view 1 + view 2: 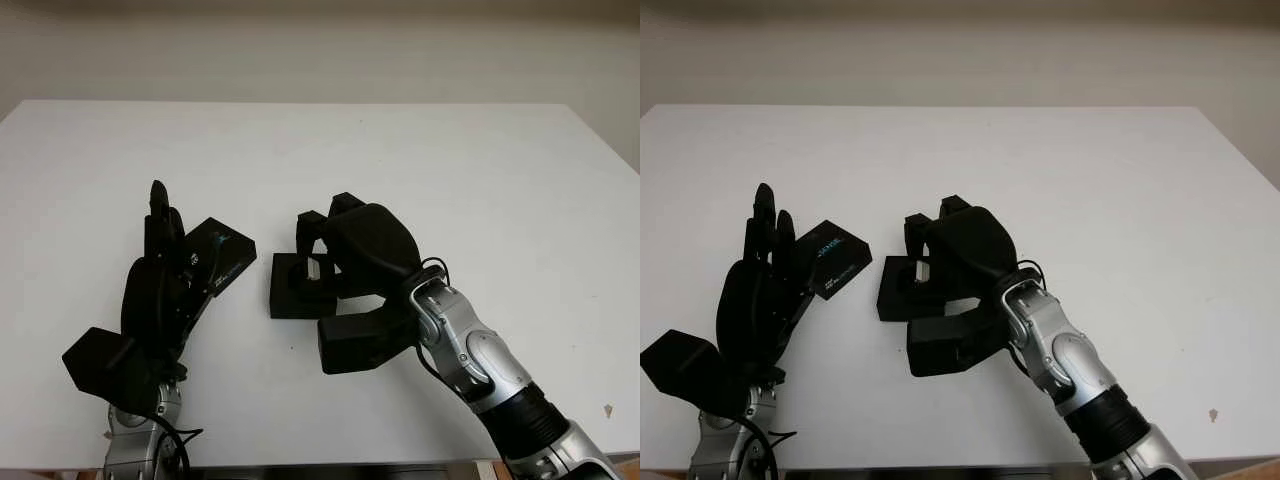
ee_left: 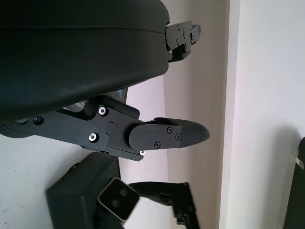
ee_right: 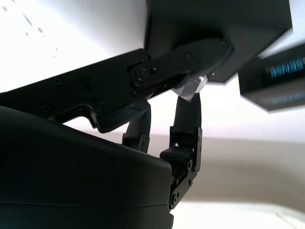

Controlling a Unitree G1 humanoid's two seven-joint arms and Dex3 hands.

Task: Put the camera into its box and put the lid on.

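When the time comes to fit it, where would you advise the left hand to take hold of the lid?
Probably by its two long edges, coming from above. The lid lies flat on the table, turned cornerwise, right beside the open left hand. It is thin, so a top-down pinch suits it. The right hand is busy over the box.

A white table (image 1: 420, 170) with a smooth matte top spans nearly the whole width of the head views, its far edge straight and its far corners sharp. Behind it rises a plain pale beige wall (image 1: 320, 50). Even, soft light casts faint shadows on the tabletop
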